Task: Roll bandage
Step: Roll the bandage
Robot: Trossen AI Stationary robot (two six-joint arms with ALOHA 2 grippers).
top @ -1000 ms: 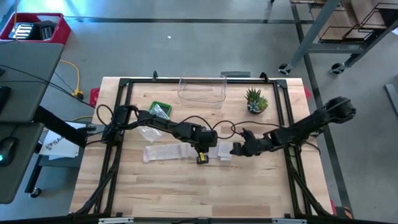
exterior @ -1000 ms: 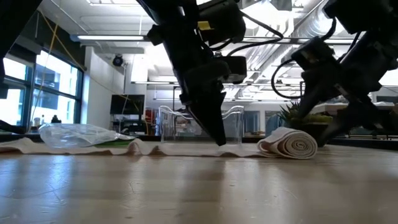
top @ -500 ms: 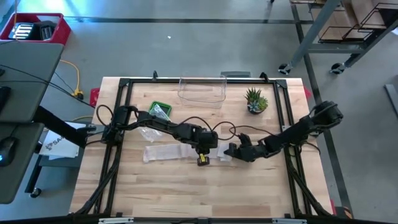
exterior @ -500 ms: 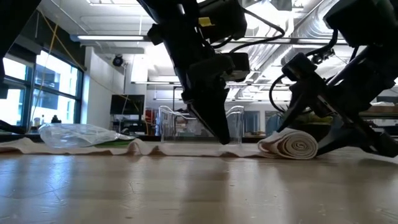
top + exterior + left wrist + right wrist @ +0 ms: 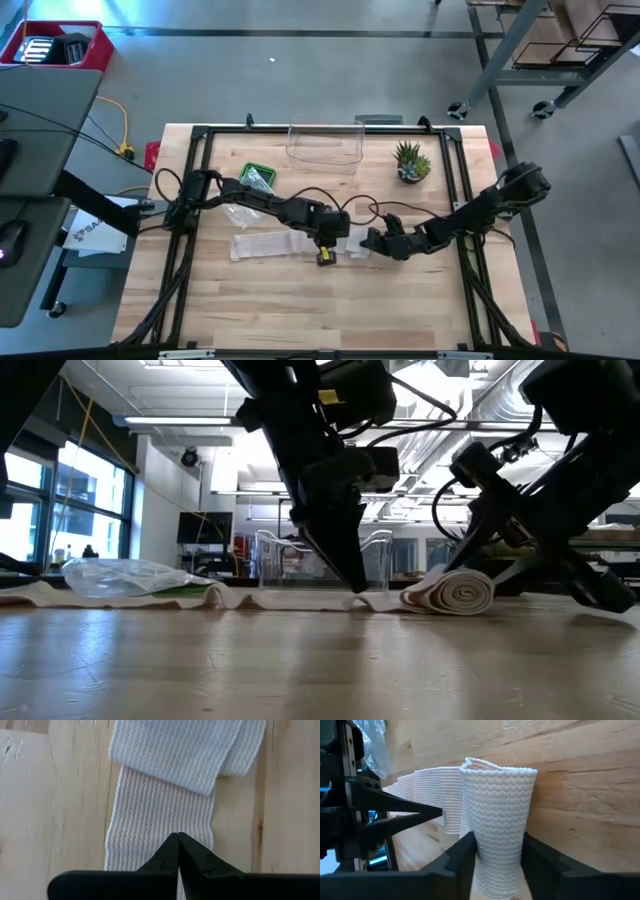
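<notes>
Near the middle of the light wooden table [image 5: 250, 310], the left gripper [image 5: 178, 851], fingers pressed together, pins the flat white woven bandage [image 5: 165, 815]. The right gripper [image 5: 497, 851] clasps the bandage's rolled end [image 5: 500, 820] between its fingers.

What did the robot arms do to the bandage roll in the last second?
The right end effector came in toward the left arm and closed its fingers around the bandage roll, nudging it a little along the strip toward the left end effector. That one stayed shut, pinning the flat bandage strip to the table. The plant stayed put.
</notes>
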